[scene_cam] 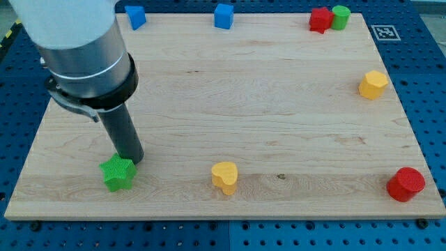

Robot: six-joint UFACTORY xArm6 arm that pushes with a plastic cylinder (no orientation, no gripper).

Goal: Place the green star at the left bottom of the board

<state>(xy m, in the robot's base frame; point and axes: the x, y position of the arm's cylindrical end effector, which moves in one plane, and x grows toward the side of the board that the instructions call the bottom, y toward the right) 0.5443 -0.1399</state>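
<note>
The green star (117,173) lies on the wooden board (230,104) near the view's bottom left. My tip (132,160) is at the end of the dark rod, just above and to the right of the star, touching or almost touching its upper right edge. The arm's grey body covers the board's top left part.
A yellow heart-shaped block (224,176) lies at bottom centre and a red cylinder (405,184) at bottom right. A yellow hexagon block (373,84) is at the right edge. Two blue blocks (135,16) (223,15), a red block (320,19) and a green cylinder (341,16) line the top edge.
</note>
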